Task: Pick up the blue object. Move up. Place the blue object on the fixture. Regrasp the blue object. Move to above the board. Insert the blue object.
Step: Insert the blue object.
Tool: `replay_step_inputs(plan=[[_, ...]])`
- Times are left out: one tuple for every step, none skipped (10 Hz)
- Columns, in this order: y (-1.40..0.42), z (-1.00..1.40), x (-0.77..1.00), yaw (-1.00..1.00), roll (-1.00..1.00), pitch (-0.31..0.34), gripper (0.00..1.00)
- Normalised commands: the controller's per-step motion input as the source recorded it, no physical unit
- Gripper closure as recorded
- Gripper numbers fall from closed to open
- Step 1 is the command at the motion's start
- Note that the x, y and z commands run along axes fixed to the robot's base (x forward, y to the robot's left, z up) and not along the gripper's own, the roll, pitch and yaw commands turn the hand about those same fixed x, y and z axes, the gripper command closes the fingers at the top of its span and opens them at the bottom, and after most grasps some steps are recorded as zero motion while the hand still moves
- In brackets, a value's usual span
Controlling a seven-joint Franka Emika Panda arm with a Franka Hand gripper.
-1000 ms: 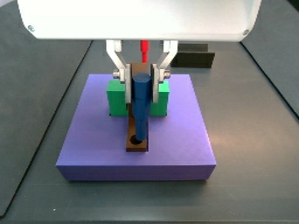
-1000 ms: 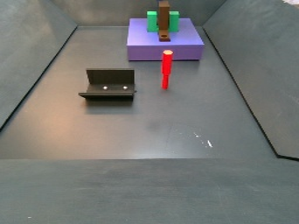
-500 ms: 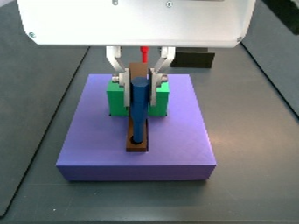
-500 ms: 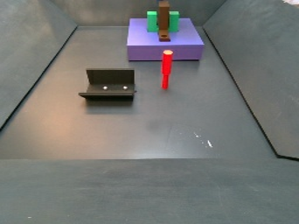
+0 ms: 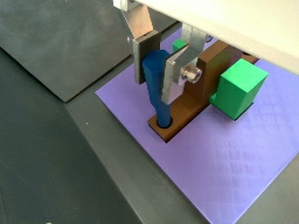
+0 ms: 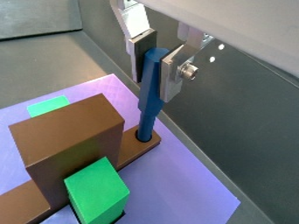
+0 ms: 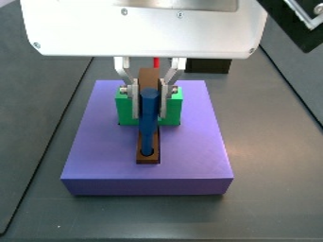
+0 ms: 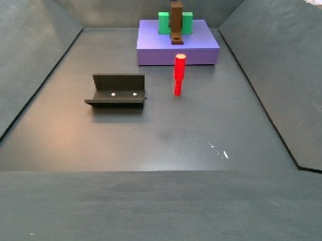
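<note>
Hand (image 5: 163, 70) sits directly over the large flat lavender-purple board (image 5: 246, 166), its silver plate fingers (image 6: 179, 70) pinching the upper part of the slim blue cylindrical peg (image 6: 149, 94). Peg's long axis is near upright, hanging straight down from the hand, lower tip at or just inside the round hole at the end of the long brown bar (image 5: 177, 128). Judged: insertion under way, so the coming move is straight down along the peg's axis; seating depth not readable.

Floor (image 8: 189, 179): board (image 8: 157, 55), fixture (image 8: 117, 91), seemingly red peg (image 8: 179, 74).
</note>
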Motion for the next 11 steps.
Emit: replay_step_inputs(plan=[[0.0, -0.15, 0.08, 0.19, 0.08, 0.0, 1.0], [0.0, -0.16, 0.11, 0.23, 0.08, -0.004, 1.0], [0.0, -0.17, 0.13, 0.25, 0.09, -0.006, 1.0], [0.0, -0.13, 0.15, 0.25, 0.12, 0.0, 1.0], [0.0, -0.16, 0.13, 0.25, 0.18, -0.037, 1.0], [0.0, -0.17, 0.11, 0.25, 0.21, -0.043, 1.0], [0.0, -0.17, 0.06, 0.25, 0.21, -0.043, 1.0], [0.0, -0.17, 0.0, 0.21, 0.21, -0.036, 1.0], [-0.01, -0.23, 0.0, 0.15, 0.17, -0.051, 1.0], [-0.03, -0.26, -0.02, 0.13, 0.15, -0.109, 1.0], [-0.05, -0.25, -0.07, 0.13, 0.15, -0.129, 1.0]])
